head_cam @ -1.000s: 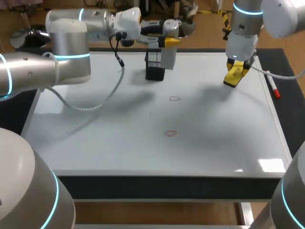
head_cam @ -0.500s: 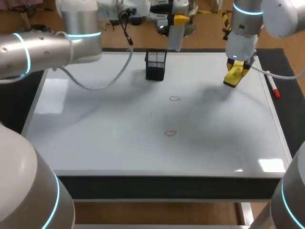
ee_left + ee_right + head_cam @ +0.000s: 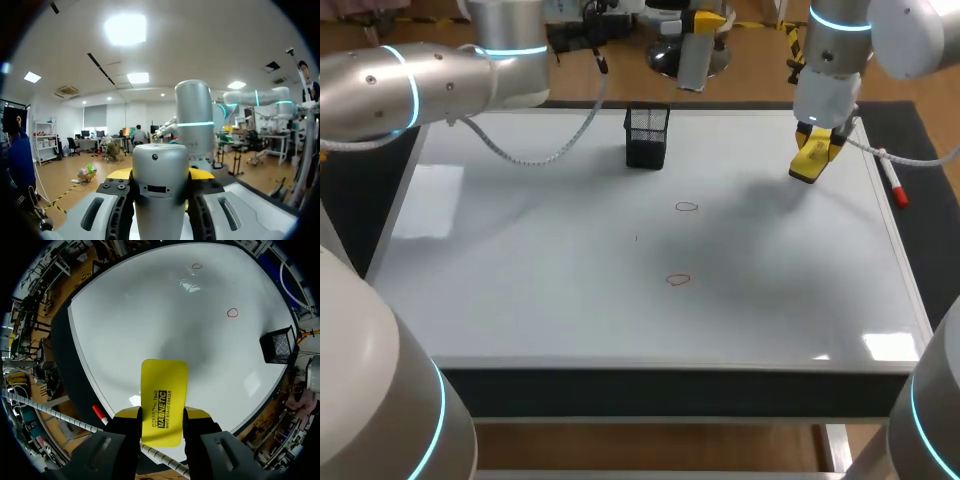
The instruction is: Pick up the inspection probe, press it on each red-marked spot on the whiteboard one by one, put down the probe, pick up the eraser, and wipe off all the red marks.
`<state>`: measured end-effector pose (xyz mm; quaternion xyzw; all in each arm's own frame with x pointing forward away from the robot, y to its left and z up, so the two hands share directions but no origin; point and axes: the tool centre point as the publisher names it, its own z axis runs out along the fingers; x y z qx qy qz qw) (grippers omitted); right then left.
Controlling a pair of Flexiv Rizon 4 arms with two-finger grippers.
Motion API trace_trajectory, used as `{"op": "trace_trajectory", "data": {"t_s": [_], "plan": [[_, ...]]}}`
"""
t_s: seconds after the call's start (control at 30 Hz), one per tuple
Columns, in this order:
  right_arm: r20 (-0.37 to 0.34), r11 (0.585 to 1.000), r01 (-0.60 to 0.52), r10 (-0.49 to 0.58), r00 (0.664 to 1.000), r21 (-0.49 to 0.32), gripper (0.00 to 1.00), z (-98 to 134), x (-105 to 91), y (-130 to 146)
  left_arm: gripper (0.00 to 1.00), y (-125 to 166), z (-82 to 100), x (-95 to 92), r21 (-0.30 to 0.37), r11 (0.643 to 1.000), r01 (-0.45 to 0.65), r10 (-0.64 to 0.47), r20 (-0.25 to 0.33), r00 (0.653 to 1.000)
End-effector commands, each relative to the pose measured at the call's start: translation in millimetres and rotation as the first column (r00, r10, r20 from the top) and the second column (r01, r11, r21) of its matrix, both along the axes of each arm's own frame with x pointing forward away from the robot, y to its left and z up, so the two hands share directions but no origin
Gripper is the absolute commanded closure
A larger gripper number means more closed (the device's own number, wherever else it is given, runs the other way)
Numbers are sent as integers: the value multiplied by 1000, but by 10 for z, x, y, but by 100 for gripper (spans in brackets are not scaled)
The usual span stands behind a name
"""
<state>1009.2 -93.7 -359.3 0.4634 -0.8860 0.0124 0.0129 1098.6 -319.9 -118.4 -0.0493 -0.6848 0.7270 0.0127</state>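
**A:** Fingers point(image 3: 197, 413) of right gripper point(image 3: 163, 415) clamp yellow rectangular eraser point(image 3: 164, 400), well right of black mesh holder point(image 3: 646, 137). Left?

**B:** Left gripper point(image 3: 160, 175) closed on grey cylindrical probe point(image 3: 160, 200), raised behind holder. Probing step, I judge: bring probe down onto red ring point(image 3: 687, 207) before holder.

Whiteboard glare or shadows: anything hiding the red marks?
Head view: bright reflections on the whiteboard at its left side and near right corner, both clear of the two red marks; a soft shadow falls around them, yet both read fine. Right wrist view: small glare streak near the marks, on neither; shadow ahead of the eraser. Left wrist view: no marks shown.
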Motion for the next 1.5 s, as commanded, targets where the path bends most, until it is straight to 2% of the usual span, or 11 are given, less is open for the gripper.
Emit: {"op": "trace_trajectory", "data": {"t_s": [0.03, 0.4, 1.13, 1.5], "plan": [[-2, 1000, -2, 2, 1000, -4, 100, 6, 13, -4, 100, -27, -28, 127, -2, 997, 77, -77, -5, 997], [-2, 1000, -2, 2, 1000, -4, 100, 6, 13, -4, 100, -44, -101, 184, 1, 997, 81, -81, -12, 997], [-2, 1000, -2, 2, 1000, -4, 100, 6, 13, -4, 100, -44, -103, 191, 1, 997, 81, -81, -11, 997], [10, 993, -109, 110, 994, -40, 100, 74, -114, 434, 100, -44, -103, 191, 1, 997, 81, -81, -11, 997]]}}
